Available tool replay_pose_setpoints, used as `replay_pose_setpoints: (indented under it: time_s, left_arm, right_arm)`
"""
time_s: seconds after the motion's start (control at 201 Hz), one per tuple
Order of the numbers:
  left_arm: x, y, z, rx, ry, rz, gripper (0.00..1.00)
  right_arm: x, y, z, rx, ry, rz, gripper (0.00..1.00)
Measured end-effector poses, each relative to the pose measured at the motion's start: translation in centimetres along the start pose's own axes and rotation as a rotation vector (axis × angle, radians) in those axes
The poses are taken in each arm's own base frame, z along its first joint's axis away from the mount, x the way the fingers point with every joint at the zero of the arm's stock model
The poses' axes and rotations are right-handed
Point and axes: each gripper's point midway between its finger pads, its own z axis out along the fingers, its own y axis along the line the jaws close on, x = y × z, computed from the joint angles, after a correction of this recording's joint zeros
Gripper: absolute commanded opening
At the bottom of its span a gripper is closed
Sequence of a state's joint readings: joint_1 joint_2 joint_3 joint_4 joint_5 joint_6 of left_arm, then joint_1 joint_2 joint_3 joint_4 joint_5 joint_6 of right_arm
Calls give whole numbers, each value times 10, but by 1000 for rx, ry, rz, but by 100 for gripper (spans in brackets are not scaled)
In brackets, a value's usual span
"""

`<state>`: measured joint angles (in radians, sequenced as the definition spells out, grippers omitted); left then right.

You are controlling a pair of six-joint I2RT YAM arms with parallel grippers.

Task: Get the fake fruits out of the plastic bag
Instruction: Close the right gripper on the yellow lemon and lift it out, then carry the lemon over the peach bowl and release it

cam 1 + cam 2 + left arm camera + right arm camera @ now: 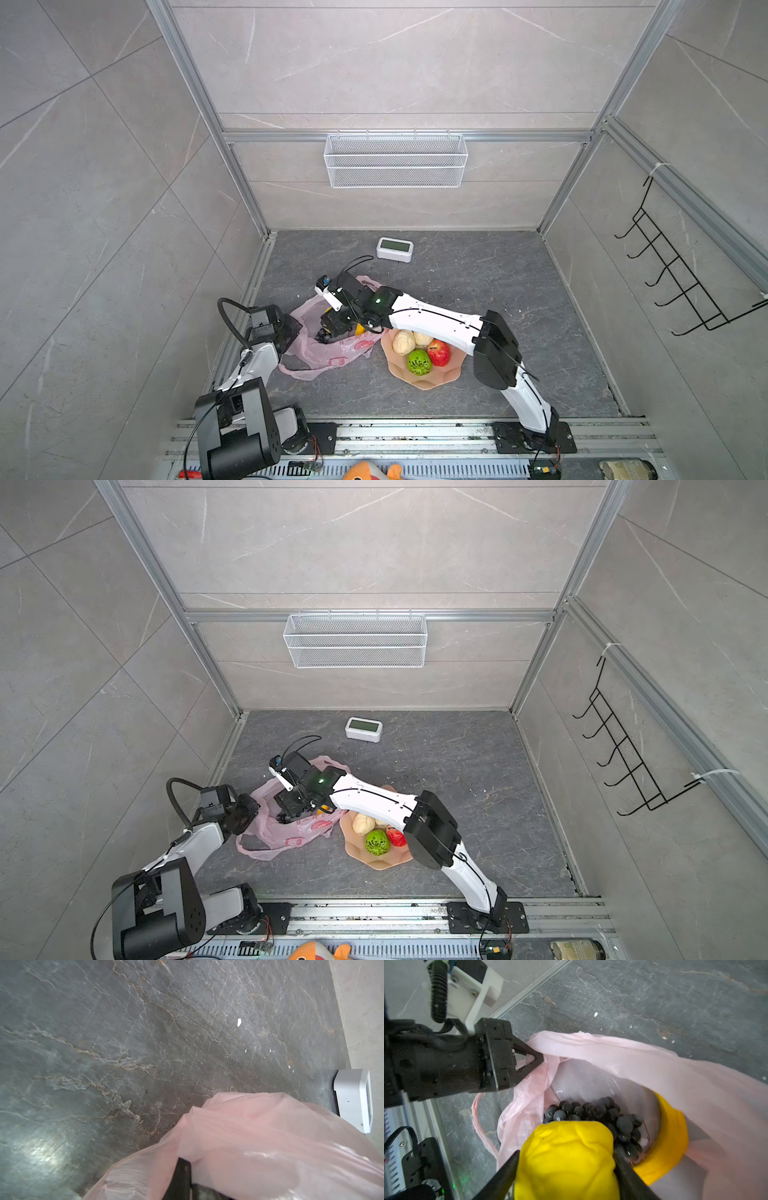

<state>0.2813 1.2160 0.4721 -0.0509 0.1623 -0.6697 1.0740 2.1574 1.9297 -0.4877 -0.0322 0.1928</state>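
Top views both show a stone desk [478, 282] between tiled walls [395, 62], open at the near side. By its left edge the closed left pincer [538, 1059] pinches the bag [332, 353]; the right pincer [565, 1155] grips a yellow fruit inside.

Pink plastic bag [270, 1142] drapes over the dark claw [191, 1185] — veined grey floor [124, 1043] beyond, white box [351, 1101] nearby

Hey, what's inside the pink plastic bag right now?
Inside the plastic bag: a dark grape bunch, a yellow fruit clamped in the right gripper, and another yellow piece beside the grapes. Whatever lies under them, deeper in the bag, is covered.
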Motion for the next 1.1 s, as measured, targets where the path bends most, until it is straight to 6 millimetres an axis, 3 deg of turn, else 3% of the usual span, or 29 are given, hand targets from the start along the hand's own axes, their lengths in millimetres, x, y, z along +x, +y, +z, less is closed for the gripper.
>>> replay_pose_setpoints:
  time_s: [0.219,0.553,0.742,1.095]
  left_arm:
    - [1,0,-1,3,0,3,0]
    - [2,-1,-1,9,1,4,0]
    - [2,-2,-1,11,1,7,0]
    - [1,-2,-2,12,-7,8,0]
  right_arm:
    - [5,-24,-54,137,-54,6,65]
    - [46,-79,-107,437,-15,-6,66]
    - [67,-102,-125,575,31,-5,66]
    - [94,-124,-136,717,92,36,66]
